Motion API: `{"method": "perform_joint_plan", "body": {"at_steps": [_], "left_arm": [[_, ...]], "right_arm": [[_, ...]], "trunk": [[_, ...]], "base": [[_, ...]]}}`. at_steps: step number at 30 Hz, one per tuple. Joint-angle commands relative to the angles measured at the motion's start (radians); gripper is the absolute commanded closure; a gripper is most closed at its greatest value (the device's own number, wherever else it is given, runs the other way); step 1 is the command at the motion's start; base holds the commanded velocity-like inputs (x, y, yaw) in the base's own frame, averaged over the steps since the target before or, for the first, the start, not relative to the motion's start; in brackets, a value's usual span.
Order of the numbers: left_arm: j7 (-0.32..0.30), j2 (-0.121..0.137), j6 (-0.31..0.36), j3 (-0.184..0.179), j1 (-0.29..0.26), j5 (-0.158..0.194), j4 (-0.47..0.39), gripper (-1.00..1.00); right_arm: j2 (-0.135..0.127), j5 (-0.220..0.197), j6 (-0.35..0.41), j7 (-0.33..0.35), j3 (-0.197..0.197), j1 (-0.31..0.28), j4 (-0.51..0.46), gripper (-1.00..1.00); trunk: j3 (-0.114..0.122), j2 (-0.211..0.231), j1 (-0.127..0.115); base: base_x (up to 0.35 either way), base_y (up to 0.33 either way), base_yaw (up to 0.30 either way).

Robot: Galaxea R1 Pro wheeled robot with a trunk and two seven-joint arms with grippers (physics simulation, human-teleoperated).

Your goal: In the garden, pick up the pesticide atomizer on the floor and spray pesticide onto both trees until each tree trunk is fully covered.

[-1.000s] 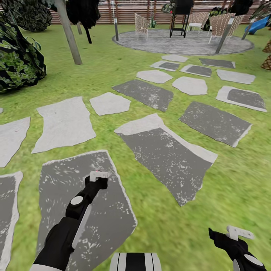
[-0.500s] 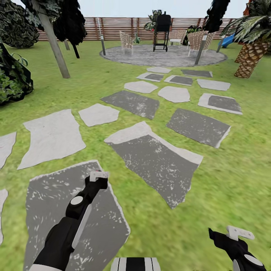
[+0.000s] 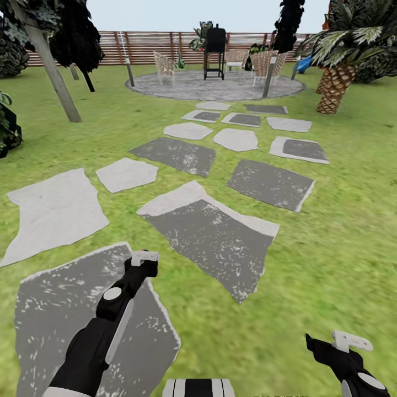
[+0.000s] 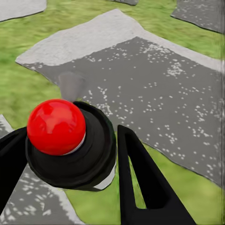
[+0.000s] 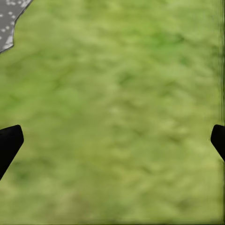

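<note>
In the left wrist view the pesticide atomizer [image 4: 70, 140], a black round body with a red ball top, sits between the two black fingers of my left gripper [image 4: 70, 159], which is shut on it above a grey paving slab. The head view shows the left gripper [image 3: 144, 259] low over a dark slab, and the right gripper [image 3: 348, 340] at the lower right over grass. My right gripper [image 5: 112, 140] stands open, nothing between its fingers. A tree with a bare grey tree trunk [image 3: 52, 74] rises at the far left of the garden lawn [image 3: 342, 220].
Grey stepping slabs [image 3: 209, 231] lead ahead to a round paved patio [image 3: 215, 85] with wicker chairs and a black grill [image 3: 215, 47]. A palm [image 3: 335, 82] stands at the right, dark bushes [image 3: 8, 129] at the left, and a slatted wooden fence [image 3: 149, 47] along the back.
The whole head view has tilted up and shifted, so more of the fence, sky and palm shows. Both arms keep their places in the picture.
</note>
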Motion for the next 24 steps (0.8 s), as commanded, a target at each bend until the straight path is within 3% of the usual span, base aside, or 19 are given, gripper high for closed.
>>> {"method": "perform_joint_plan", "body": {"at_steps": [1, 12, 24], "left_arm": [[0.000, 0.000, 0.000, 0.000, 0.000, 0.000, 0.000, 1.00], [0.000, 0.000, 0.000, 0.000, 0.000, 0.000, 0.000, 1.00], [0.000, 0.000, -0.001, 0.000, 0.000, -0.001, -0.001, 1.00]], "right_arm": [[0.000, 0.000, 0.000, 0.000, 0.000, 0.000, 0.000, -1.00], [0.001, 0.000, 0.000, 0.000, 0.000, 0.000, 0.000, -1.00], [0.001, 0.000, 0.000, 0.000, 0.000, 0.000, 0.001, -1.00]], "trunk": [[0.001, 0.000, 0.000], [0.014, 0.000, 0.000], [0.065, 0.003, -0.005]], "base": [[0.000, 0.000, -0.210], [0.000, 0.000, -0.210], [0.000, 0.000, -0.107]]}}
